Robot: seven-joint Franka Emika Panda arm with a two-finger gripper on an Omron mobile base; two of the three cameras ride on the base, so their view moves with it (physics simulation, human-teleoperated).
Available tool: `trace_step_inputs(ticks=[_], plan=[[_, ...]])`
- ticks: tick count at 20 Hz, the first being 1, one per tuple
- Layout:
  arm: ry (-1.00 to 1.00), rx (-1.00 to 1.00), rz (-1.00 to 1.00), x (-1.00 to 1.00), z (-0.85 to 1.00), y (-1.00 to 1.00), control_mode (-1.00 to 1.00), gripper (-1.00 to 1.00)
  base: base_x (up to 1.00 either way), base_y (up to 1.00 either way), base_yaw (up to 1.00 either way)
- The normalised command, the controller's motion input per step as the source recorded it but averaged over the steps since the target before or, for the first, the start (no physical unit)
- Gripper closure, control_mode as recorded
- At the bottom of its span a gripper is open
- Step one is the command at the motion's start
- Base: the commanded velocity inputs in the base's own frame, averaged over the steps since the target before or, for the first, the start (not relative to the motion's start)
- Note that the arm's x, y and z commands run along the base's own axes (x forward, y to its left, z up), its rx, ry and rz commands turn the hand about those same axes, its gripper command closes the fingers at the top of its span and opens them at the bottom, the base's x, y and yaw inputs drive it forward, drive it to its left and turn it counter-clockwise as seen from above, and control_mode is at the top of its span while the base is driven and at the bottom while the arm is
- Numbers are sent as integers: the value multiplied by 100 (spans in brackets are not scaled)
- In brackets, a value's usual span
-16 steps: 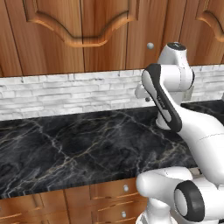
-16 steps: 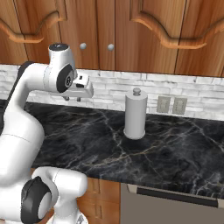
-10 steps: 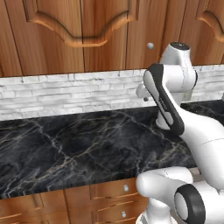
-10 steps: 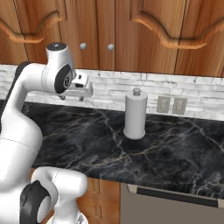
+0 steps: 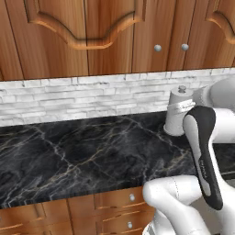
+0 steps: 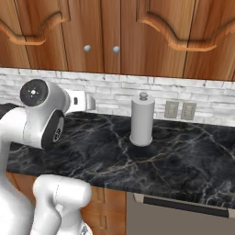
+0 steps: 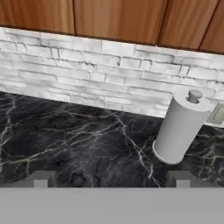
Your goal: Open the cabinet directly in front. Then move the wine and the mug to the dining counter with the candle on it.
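Cabinet (image 6: 101, 36) doors up and left of the pincer (image 7: 111, 178) are shut, their 2 knobs (image 6: 86, 48) untouched, so opening them and carrying both items is all left. Pincer gapes wide, holding nothing; ahead to its right stands a paper-towel roll (image 7: 179, 129).

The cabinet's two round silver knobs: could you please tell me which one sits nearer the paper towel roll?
The right-hand knob, almost directly above the paper towel roll; the left knob sits further aside.
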Motion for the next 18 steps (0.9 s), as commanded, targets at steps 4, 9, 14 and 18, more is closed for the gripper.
trace_step_inputs(ticks=[4, 9, 14, 18], plan=[[-69, 0, 2, -94, 3, -4, -100, -100, 0, 0, 0], [-47, 0, 2, -61, 0, 0, -100, -100, 0, 0, 0], [-7, 1, 0, 0, 5, 0, -100, -100, 0, 0, 0], [-41, 2, -2, -12, 12, 0, -100, -100, 0, 0, 0]])
